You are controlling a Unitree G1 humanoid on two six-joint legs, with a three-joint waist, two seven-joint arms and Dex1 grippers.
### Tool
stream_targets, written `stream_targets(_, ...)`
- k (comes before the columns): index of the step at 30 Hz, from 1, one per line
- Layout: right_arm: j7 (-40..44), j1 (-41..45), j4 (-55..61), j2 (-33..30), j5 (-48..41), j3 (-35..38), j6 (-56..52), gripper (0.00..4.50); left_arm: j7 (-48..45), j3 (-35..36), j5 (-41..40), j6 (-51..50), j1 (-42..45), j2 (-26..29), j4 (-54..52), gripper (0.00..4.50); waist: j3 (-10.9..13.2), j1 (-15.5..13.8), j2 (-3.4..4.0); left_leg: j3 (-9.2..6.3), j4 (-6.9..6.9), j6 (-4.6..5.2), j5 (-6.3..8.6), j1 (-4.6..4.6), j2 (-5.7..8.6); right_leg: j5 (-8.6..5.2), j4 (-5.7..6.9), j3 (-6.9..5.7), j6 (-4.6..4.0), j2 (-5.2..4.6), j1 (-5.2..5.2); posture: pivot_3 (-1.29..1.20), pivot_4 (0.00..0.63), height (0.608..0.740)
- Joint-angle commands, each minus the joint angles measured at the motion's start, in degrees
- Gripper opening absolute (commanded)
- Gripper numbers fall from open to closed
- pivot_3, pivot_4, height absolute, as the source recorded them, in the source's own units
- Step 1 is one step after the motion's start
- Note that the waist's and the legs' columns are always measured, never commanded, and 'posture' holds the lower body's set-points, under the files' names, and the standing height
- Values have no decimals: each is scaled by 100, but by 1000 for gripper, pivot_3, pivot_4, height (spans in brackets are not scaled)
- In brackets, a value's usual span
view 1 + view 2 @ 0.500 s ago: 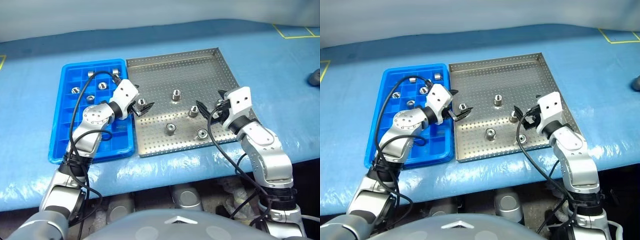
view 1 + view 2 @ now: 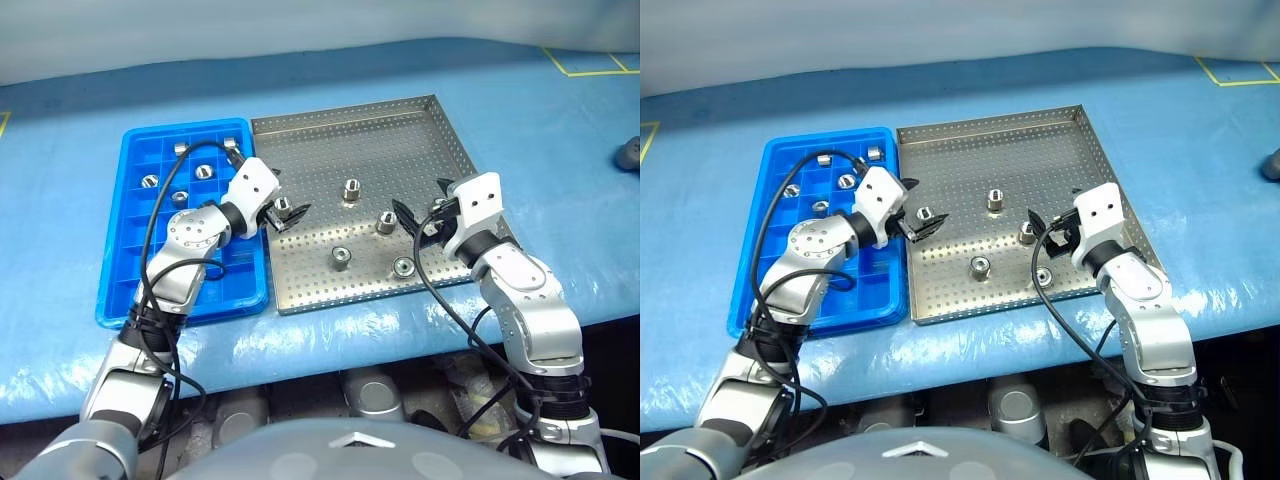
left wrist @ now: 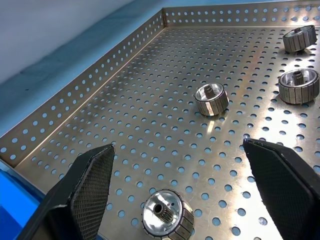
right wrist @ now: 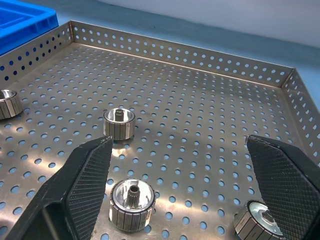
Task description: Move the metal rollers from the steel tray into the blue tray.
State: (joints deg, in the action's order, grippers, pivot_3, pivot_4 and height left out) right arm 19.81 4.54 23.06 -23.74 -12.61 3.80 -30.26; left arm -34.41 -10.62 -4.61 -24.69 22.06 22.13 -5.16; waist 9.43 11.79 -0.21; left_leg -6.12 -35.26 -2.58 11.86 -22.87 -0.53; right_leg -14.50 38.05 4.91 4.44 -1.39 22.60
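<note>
Hardly anything has shifted in the last half second: both arms hang where they were, the left one perhaps nudged a touch further over the steel tray.

From the head views, the left gripper (image 2: 281, 212) sits low at the near-left side of the steel tray (image 2: 400, 125), jaws wide apart, with 1 roller (image 2: 283, 207) lying between its tips but not clamped. The right gripper (image 2: 421, 217) hovers over the tray's right side, also spread wide and holding nothing. 4 more metal rollers (image 2: 352, 189) remain loose on the perforated floor, so 5 are left to move. The blue tray (image 2: 128, 290) already has about 5 in its far compartments (1 may be hidden by the cable).

In the left wrist view, the fingers (image 3: 92, 182) stand far apart, the nearest roller on the tray floor between them.

In the right wrist view, the fingertips (image 4: 90, 182) straddle another roller (image 4: 132, 198), again without touching it.

My reading: roughly half done, and each arm looks lined up for a pick.
</note>
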Motion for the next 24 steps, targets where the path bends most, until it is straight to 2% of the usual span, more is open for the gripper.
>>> stream_targets(1,33,69,181,-6,34,-25,112,4500,41,80,-20,30,0,-3,-241,4480,0,-1,0,0,0,0,0,0,0,0,0,0,0,0,0,-249,150,740)
stream_targets(24,-29,93,211,36,19,4,99,4500,-32,-46,-59,-186,83,-2,-212,4480,0,-5,0,0,-4,0,0,0,0,1,4,0,1,0,0,-248,150,740)
